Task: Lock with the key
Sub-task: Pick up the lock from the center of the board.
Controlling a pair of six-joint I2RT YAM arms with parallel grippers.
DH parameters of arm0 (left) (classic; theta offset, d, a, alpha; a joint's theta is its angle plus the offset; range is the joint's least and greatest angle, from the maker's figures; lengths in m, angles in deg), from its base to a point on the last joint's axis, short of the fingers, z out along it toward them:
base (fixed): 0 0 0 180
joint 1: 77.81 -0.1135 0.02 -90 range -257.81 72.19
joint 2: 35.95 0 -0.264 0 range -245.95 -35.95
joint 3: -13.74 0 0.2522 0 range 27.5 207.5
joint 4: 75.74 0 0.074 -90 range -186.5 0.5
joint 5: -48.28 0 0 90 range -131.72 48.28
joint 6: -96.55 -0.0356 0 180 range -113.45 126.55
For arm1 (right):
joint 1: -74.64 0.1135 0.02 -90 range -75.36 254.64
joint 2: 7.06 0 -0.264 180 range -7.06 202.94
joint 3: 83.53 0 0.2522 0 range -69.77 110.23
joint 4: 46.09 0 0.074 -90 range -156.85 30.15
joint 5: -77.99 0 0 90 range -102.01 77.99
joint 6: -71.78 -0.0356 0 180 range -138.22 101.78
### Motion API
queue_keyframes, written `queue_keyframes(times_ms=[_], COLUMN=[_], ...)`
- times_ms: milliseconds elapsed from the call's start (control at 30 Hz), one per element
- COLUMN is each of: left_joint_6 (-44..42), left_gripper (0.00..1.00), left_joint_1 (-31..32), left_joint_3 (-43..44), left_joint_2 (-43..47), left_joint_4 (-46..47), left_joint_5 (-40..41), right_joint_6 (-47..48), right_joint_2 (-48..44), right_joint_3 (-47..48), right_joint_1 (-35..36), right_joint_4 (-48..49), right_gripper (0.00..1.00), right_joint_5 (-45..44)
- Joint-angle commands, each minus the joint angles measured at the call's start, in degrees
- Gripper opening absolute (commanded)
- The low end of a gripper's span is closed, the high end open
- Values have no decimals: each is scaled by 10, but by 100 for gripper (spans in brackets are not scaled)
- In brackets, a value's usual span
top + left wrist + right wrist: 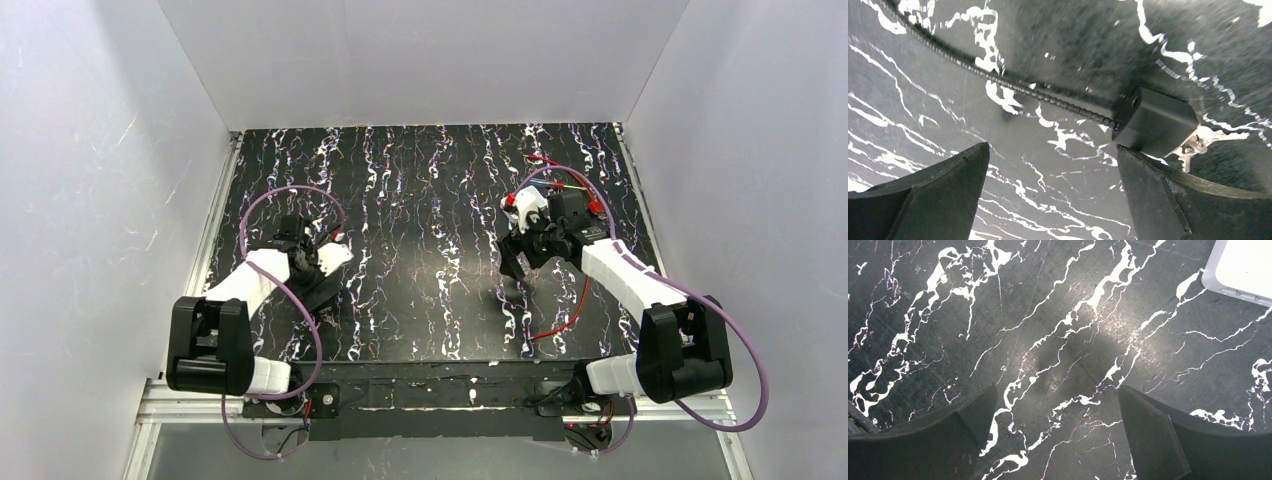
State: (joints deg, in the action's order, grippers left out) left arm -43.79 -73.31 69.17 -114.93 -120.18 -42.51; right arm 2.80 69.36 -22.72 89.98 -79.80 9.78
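At three o'clock in my left wrist view, the black lock (1155, 122) lay on the table (1048, 30), just beside one finger (1168, 200). Its cable (998, 77) ran off toward ten o'clock, and the keys (1198, 142) showed at its four o'clock side. My left gripper (1052, 150) was spread wide, holding nothing. My right gripper (1058, 390) gaped likewise above the table.

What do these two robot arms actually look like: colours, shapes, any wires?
Both the left arm and right arm have white shell segments joined by chunky black joints. A purple cable loops along each. The left gripper and right gripper each end in two matte black, wedge-shaped fingers.
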Motion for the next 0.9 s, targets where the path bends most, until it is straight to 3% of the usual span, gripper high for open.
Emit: queue_keyframes(times_ms=[0,367,600,733,867], left_joint_6=[29,170,243,223,94], left_gripper=[99,99,99,99,100], left_joint_1=[44,160,165,155,140], left_joint_3=[-7,102,193,216,221], left_joint_2=[5,-90,-128,-110,-87], left_joint_4=[14,29,7,-17,-83], left_joint_5=[-27,-101,-128,-129,-198], right_joint_6=[3,3,1,0,0], right_joint_2=[-13,-5,0,-3,-15], right_joint_3=[5,3,6,5,-1], right_joint_1=[-9,-24,-28,-28,-29], right_joint_4=[2,4,7,8,13], right_gripper=[100,100,100,100,100], right_joint_5=[12,4,1,0,11])
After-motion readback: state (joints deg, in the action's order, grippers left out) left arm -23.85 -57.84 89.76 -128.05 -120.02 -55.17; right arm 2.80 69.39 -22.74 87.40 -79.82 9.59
